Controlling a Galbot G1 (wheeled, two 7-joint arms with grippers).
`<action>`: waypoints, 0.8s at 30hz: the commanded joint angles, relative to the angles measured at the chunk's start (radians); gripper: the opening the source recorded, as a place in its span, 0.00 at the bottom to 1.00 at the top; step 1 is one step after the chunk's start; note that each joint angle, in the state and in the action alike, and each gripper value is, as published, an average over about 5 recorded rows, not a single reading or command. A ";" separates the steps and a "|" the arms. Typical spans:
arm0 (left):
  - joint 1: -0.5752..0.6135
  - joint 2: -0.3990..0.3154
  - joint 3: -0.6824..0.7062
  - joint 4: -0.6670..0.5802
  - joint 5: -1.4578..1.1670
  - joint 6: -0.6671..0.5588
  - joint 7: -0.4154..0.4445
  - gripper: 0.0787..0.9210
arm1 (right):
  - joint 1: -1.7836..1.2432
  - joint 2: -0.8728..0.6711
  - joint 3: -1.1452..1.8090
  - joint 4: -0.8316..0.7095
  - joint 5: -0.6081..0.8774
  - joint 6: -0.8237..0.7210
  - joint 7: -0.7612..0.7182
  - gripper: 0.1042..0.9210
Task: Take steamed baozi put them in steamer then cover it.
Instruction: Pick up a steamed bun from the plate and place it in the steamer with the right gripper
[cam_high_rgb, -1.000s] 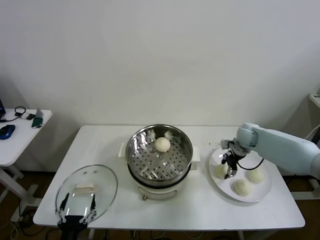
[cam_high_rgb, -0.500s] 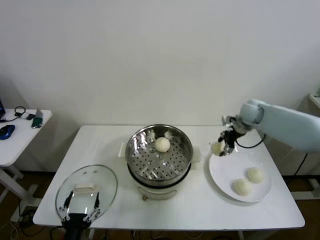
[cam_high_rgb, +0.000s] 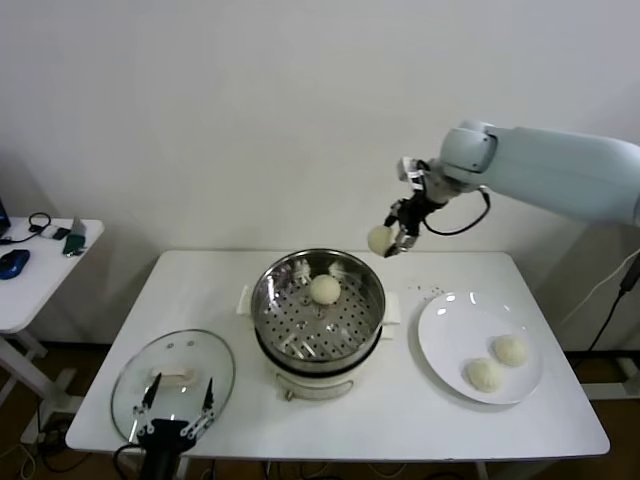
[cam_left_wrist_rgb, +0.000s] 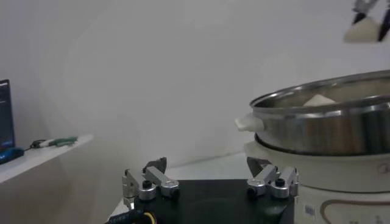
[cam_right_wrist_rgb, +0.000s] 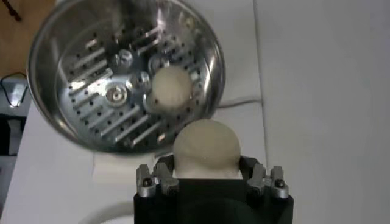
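A white table (cam_high_rgb: 400, 420) stands against a plain pale wall (cam_high_rgb: 250, 120), with a smaller side table (cam_high_rgb: 30, 290) to its far left carrying a blue mouse (cam_high_rgb: 13, 263) and what look like cables, too small to tell apart. The steamer (cam_high_rgb: 318, 310) sits near the table's middle, open, with one bun (cam_high_rgb: 324, 289) on its perforated tray. The glass lid (cam_high_rgb: 175, 378) lies flat at the near left corner, close to the front edge. A white plate (cam_high_rgb: 455, 335) on the right, near the right edge, holds two buns (cam_high_rgb: 497, 362). The right gripper (cam_high_rgb: 395, 238) hangs in open air above and just right of the steamer's far rim, clenched around a fourth bun (cam_high_rgb: 380, 239). The left gripper (cam_high_rgb: 178, 420) waits well above the table at the near edge, in front of the lid in the head view, fingers spread and holding nothing. Bare tabletop lies between steamer and plate.
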 joint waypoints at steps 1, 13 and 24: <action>0.002 -0.004 0.013 -0.006 -0.011 -0.004 0.002 0.88 | 0.051 0.172 -0.040 0.022 0.116 -0.012 0.045 0.71; 0.004 -0.012 -0.001 -0.020 -0.022 -0.005 0.004 0.88 | -0.075 0.311 -0.007 0.015 0.091 -0.038 0.094 0.71; 0.005 -0.012 -0.008 -0.015 -0.023 -0.006 0.003 0.88 | -0.147 0.319 -0.025 0.029 0.032 -0.050 0.112 0.71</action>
